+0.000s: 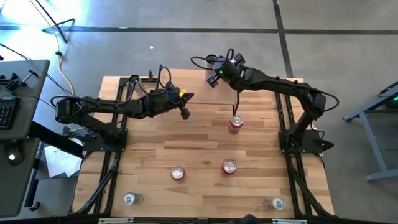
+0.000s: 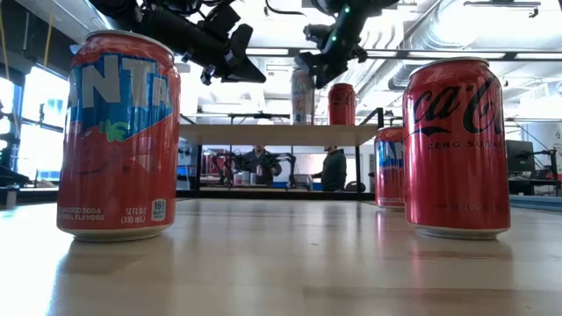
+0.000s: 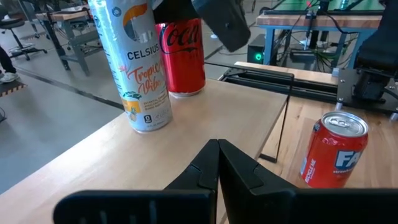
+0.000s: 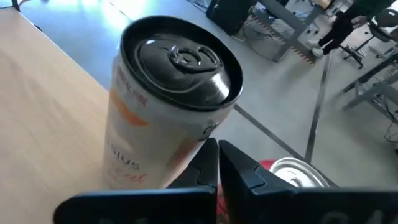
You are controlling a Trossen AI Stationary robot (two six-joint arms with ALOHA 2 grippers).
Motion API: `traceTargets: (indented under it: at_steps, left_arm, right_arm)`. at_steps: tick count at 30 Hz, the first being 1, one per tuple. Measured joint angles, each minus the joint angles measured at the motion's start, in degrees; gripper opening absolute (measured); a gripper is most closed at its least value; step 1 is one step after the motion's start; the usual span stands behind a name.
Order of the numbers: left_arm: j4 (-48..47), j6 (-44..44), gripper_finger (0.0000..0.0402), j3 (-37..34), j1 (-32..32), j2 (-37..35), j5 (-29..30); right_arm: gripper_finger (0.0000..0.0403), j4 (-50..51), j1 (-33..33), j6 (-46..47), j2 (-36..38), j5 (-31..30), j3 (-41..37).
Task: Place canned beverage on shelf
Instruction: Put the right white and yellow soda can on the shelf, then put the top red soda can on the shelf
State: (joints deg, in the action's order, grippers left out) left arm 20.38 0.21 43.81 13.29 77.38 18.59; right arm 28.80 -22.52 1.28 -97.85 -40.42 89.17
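Observation:
The shelf [image 1: 205,102] stands at the far middle of the table; its wooden top also shows in the low view [image 2: 263,133] and the left wrist view [image 3: 205,118]. A tall silver Celsius can [image 3: 138,68] and a red Coca-Cola can [image 3: 183,56] stand upright on it. My right gripper [image 4: 217,155] is shut, over the shelf, close beside the top of the Celsius can [image 4: 165,106]; it also shows in the low view [image 2: 318,72]. My left gripper [image 3: 217,155] is shut and empty, above the shelf's near left part [image 1: 185,113]. My right gripper's shut fingertips stand close against the Celsius can's upper side [image 4: 186,146], coming slanting from above. Whether they touch the can I cannot tell. The can stands upright on the shelf top.
A red Fanta can [image 1: 235,124] stands on the table by the shelf's near right leg [image 3: 283,118]. Two red cans [image 1: 178,173] [image 1: 229,167] stand nearer the front, and two silver cans [image 1: 130,199] [image 1: 277,203] by the near edge. People stand in the room behind [image 2: 259,162].

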Motion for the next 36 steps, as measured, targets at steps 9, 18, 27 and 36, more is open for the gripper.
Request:
traceTargets:
  at_steps: [9,18,27,36]
  left_arm:
    - [-0.7,0.1,0.0,0.0,0.4,0.0,0.0]
    - [-1.6,2.0,0.0,0.0,-0.3,0.0,-0.3]
    - [0.1,3.6,0.0,0.0,-3.4,0.0,-5.8]
    - [0.2,6.6,0.0,0.0,-9.9,0.0,-6.2]
  right_arm:
    - [0.0,1.5,0.1,-1.6,0.3,1.5,1.1]
    - [0.0,0.0,1.3,-3.0,9.6,5.3,-6.9]
    - [0.0,-19.8,11.5,-1.2,27.8,12.0,-35.0]
    - [0.0,-15.8,24.6,8.0,40.6,12.4,-47.2]
